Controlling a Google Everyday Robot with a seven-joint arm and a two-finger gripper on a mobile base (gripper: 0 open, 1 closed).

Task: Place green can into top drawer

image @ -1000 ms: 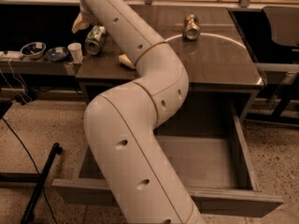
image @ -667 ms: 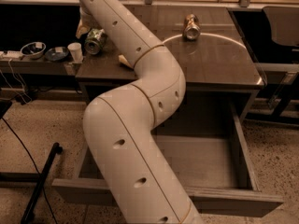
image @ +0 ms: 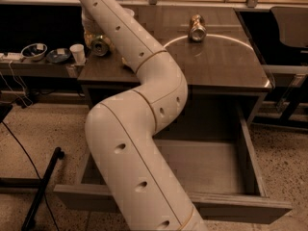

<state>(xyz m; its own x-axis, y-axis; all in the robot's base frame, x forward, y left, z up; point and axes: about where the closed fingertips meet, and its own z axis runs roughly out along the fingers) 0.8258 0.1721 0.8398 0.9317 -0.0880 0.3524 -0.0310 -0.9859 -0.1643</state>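
The green can (image: 99,46) lies on its side at the far left of the grey cabinet top (image: 216,66), its silver end facing me. My gripper (image: 88,32) is around the can and is mostly hidden by my own arm (image: 139,129). I cannot tell whether it touches the can. The top drawer (image: 211,165) is pulled wide open below the cabinet top, and its inside shows nothing in it. Its front panel (image: 226,208) is nearest me; my arm covers the panel's middle and the handle.
A brownish-copper can (image: 196,29) lies at the back of the cabinet top. A yellow sponge (image: 125,60) peeks out beside my arm. A low side table at left holds two bowls (image: 33,50) and a white cup (image: 77,53). A black pole (image: 41,186) leans at lower left.
My arm has shifted slightly left and the gripper has come down closer to the green can. The can has shifted slightly right, and the drawer has not moved.
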